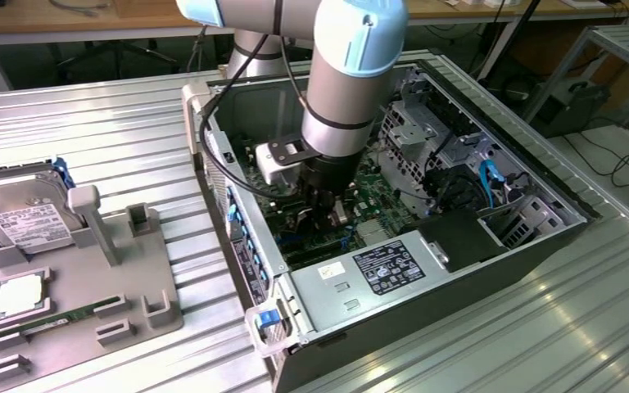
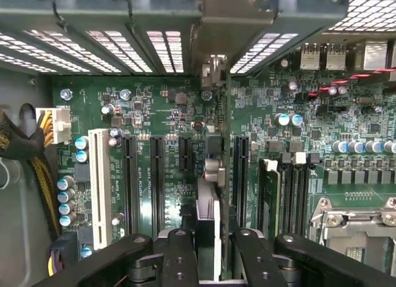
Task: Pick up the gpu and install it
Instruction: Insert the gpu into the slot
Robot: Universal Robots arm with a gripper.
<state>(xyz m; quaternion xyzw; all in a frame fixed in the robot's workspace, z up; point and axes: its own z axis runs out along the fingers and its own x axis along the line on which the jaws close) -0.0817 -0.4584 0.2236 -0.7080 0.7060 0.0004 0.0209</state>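
my gripper clamped on gpu, card edge-on down inside case, hovering over motherboard slots. imo keep bracket lined with rear opening, press straight, no tilt

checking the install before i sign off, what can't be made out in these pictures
- Whether the gpu is seated: in the wrist view it is edge-on and its lower edge is hidden by its own body.
- The gpu's fan and faces: edge-on in the wrist view, and the arm blocks it in the exterior view.
- The pincer: cut off by the picture's edge in the wrist view.
- The label text on the power supply: too small.
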